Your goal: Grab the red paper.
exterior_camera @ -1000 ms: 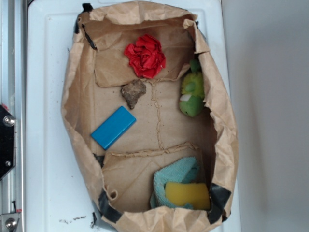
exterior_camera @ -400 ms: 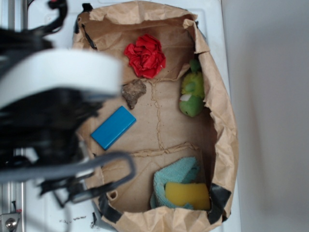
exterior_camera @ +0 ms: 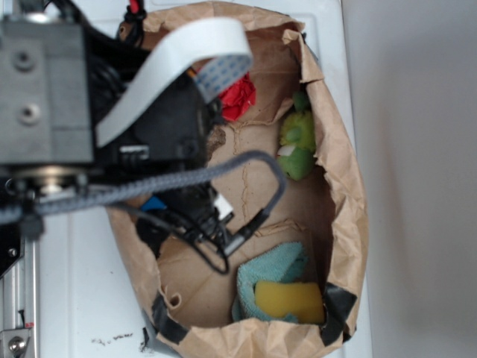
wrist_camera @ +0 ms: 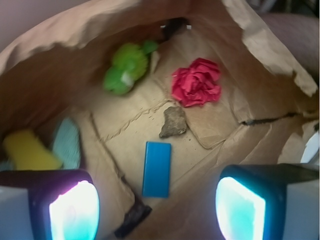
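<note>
The red paper [wrist_camera: 196, 82] is a crumpled bright red wad lying on the brown floor of the paper-lined bin, ahead of my gripper and a little to the right in the wrist view. My gripper [wrist_camera: 157, 210] hangs well above and short of it, open, with nothing between its glowing pads [wrist_camera: 75, 210]. From the exterior view only a corner of the red paper [exterior_camera: 238, 95] shows past my arm [exterior_camera: 112, 112], which hides the gripper itself.
A brown rock [wrist_camera: 174, 122] sits just in front of the wad, and a blue block [wrist_camera: 156, 168] lies below my jaws. A green plush toy [wrist_camera: 125, 67], yellow sponge [wrist_camera: 27, 150] and teal cloth [wrist_camera: 67, 145] lie left. Crumpled bag walls [exterior_camera: 346, 186] rise all round.
My arm has swung in from the left over the bin, now covering the blue block, most of the rock and most of the red paper. Nothing in the bin has moved.
</note>
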You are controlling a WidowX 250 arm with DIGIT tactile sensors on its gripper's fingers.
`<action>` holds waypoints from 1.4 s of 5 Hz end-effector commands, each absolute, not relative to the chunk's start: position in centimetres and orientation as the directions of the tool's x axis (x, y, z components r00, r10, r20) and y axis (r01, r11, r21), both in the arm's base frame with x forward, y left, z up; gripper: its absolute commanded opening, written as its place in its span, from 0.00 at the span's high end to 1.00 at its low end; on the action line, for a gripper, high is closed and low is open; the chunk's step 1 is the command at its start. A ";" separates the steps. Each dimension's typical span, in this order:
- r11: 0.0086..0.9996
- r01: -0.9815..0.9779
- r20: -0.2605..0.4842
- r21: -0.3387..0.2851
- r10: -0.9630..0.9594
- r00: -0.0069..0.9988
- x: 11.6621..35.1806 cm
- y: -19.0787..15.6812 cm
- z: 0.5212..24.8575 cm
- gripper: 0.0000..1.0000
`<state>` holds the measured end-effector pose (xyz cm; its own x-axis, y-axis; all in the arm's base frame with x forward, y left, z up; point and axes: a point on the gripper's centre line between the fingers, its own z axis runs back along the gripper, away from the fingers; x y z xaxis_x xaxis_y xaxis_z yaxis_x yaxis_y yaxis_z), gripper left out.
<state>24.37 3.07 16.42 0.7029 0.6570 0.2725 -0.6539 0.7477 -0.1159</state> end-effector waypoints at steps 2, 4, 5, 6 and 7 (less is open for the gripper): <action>0.531 -0.835 0.285 -0.149 0.831 0.478 24.4 7.6 13.8 0.00; 0.531 -0.835 0.285 -0.149 0.831 0.478 24.4 7.6 13.8 0.00; 0.531 -0.835 0.285 -0.149 0.831 0.478 24.4 7.6 13.8 0.00; 0.531 -0.835 0.285 -0.149 0.831 0.478 24.4 7.6 13.8 0.00; 0.484 -0.860 0.318 -0.158 0.850 0.420 26.5 8.0 11.8 0.00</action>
<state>26.68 7.34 10.79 0.4327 0.8506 0.2986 -0.8652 0.4849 -0.1275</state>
